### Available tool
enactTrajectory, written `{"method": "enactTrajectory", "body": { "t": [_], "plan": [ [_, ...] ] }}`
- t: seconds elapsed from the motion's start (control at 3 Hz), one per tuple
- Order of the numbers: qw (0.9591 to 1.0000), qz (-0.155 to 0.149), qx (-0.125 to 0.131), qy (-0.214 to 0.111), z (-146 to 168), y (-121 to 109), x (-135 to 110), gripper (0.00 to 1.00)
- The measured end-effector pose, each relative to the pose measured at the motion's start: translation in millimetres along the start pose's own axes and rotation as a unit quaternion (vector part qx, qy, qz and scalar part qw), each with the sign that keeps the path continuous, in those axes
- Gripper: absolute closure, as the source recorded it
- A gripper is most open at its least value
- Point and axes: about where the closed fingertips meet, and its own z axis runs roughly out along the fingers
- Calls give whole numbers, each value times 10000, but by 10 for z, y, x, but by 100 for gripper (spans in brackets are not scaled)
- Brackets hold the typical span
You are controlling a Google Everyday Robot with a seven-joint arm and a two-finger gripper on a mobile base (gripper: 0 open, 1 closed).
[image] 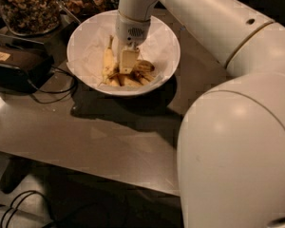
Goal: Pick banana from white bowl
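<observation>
The white bowl (90, 42), wide and lined with crinkled white paper, stands at the back of the table. Several bananas lie in it. The brown-speckled banana (143, 66) lies on the right of the pile, and a paler, cleaner banana (108, 61) lies upright on the left. My gripper (127, 63) reaches straight down into the middle of the bowl, between the pale banana and the speckled one, with its tip down among the fruit. The gripper's body hides part of the pile behind it.
Two glass jars of nuts (26, 6) (85, 1) stand behind the bowl at the top left. A black device (16, 65) with cables (57, 91) lies left of the bowl. My white arm (237, 141) fills the right side. The table's front edge (85, 167) runs below.
</observation>
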Motion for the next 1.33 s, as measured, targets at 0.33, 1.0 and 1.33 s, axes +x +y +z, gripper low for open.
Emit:
{"method": "enactTrajectory", "body": {
  "t": [0.33, 1.0, 1.33],
  "plan": [
    [9999, 9, 103, -45, 7, -40, -22, 100],
    [9975, 233, 659, -21, -598, 412, -4, 100],
    [9957, 231, 877, 176, -922, 606, -72, 100]
  ]
}}
